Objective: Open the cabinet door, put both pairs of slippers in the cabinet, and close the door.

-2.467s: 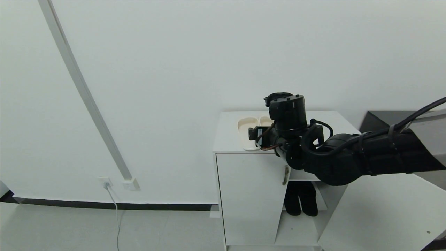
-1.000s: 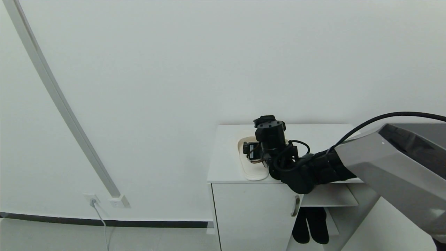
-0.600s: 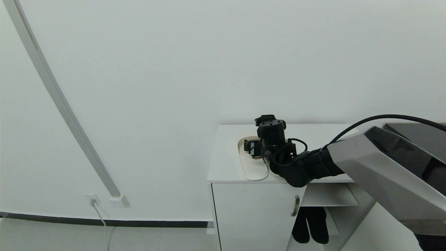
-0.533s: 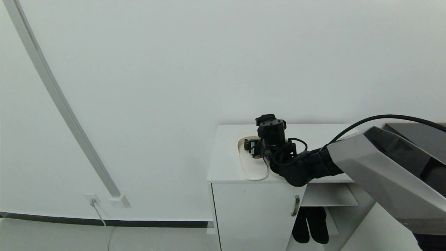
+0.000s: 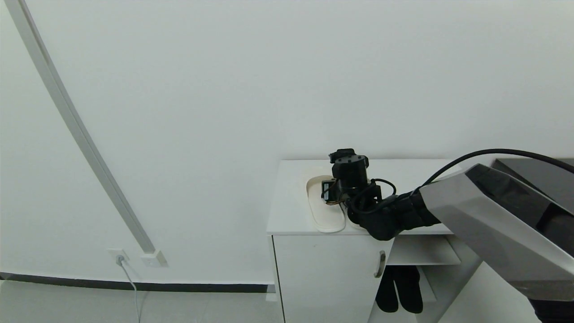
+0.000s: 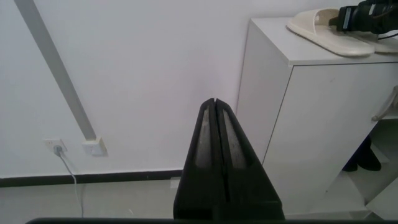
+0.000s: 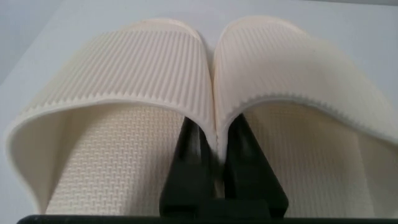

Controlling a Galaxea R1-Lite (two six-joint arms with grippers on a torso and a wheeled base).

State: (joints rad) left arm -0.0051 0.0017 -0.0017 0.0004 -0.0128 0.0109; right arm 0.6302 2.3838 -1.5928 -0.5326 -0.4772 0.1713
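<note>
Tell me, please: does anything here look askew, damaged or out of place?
Nothing stands out. The cream slippers lie side by side on top of the cabinet, their inner walls pinched together by the right gripper. The black slippers sit inside the open cabinet. Nothing is spilled or damaged.

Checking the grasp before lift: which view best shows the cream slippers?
Right wrist view: the cream slippers lie side by side, the right gripper pinching their adjoining strap edges. Head view shows one slipper atop the cabinet, the arm largely covering the other. Left wrist view shows them edge-on.
</note>
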